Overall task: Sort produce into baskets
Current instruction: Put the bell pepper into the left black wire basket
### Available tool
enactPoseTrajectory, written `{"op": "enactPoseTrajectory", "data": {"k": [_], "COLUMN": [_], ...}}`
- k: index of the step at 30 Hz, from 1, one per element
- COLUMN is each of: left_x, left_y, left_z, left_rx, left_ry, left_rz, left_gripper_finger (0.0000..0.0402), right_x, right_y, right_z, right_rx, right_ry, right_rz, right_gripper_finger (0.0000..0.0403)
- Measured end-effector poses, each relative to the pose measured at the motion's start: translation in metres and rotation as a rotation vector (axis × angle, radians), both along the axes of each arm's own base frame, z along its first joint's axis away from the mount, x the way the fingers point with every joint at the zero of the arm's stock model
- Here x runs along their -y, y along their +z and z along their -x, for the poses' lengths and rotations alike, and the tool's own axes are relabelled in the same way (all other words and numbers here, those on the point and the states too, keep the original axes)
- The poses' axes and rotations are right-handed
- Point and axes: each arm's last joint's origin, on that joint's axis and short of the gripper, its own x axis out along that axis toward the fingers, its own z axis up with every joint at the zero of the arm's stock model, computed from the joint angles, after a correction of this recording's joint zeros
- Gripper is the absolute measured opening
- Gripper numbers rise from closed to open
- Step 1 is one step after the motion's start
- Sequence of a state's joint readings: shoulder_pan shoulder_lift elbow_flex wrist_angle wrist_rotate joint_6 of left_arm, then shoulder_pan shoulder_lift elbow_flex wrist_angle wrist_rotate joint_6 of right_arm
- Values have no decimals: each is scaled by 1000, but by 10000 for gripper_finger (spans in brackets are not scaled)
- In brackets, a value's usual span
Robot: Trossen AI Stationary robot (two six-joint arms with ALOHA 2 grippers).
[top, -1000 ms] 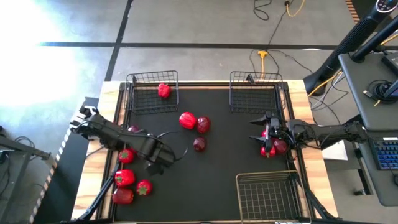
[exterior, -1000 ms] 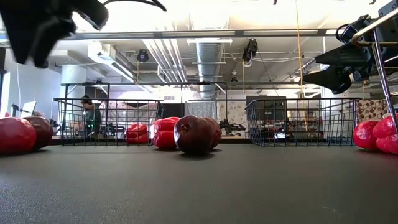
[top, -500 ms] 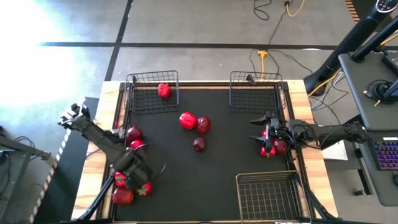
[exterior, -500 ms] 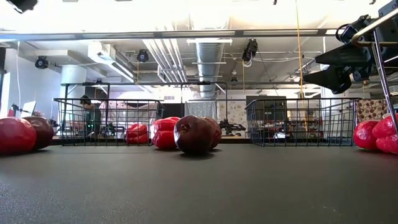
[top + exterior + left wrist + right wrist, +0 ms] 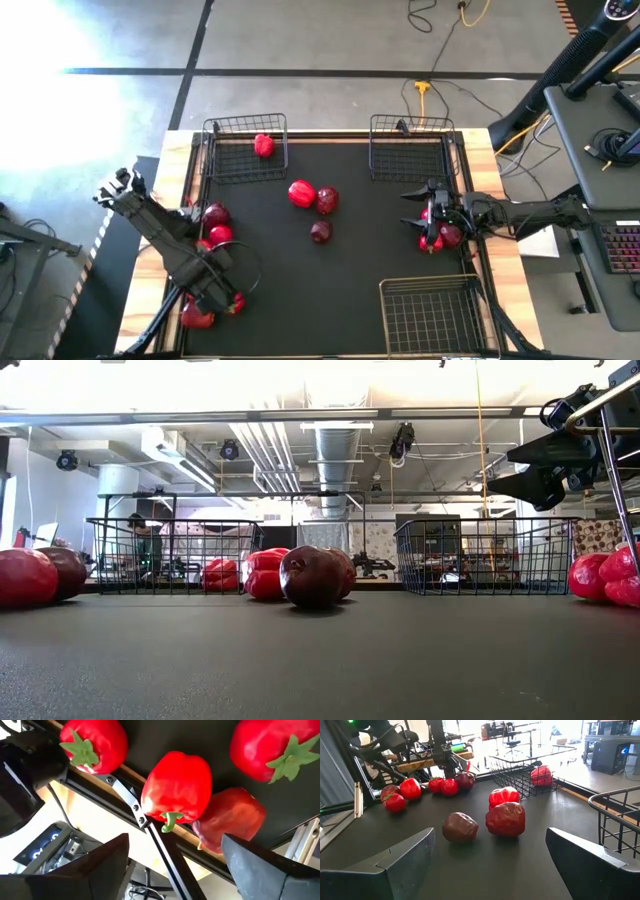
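Sorting has barely begun: we see one red piece [image 5: 264,146] in the eleven-o'clock basket [image 5: 245,127], remaining produce loose on the worktop [image 5: 350,260], and both the left end effector [image 5: 214,297] and right end effector [image 5: 417,210] wide and empty.

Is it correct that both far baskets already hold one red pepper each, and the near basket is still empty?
Not quite. Only the far left basket holds a red pepper; the far right basket is empty, as the high view shows. The near basket is empty, as you say.
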State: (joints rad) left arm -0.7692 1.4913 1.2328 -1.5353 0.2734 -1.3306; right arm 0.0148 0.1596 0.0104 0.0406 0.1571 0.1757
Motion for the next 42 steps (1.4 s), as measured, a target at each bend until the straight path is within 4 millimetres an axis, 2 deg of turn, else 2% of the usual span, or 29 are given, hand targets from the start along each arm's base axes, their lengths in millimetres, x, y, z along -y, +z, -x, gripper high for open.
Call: {"op": "enactPoseTrajectory", "data": {"k": [3,8,18,31,42], "left_x": [0,1,3,-3,-2], "left_y": [-2,-4,-8,-34,-67], "left_z": [0,-1,-2,5,12], "left_rx": [-2,5,13,-32,-18], "left_ry": [-2,132,163,135,83], "left_rz": [-1,-36,-31,-68,-15], "left_gripper_finger": [299,299,299,299,299], "right_x": [0,0,0,0,0], "right_y": [0,0,0,0,0], "right_z": [0,0,0,0,0], "right_rx": [0,0,0,0,0], "right_ry": [0,0,0,0,0], "right_rz": [0,0,0,0,0], "right_gripper_finger": [373,373,373,373,373]}}
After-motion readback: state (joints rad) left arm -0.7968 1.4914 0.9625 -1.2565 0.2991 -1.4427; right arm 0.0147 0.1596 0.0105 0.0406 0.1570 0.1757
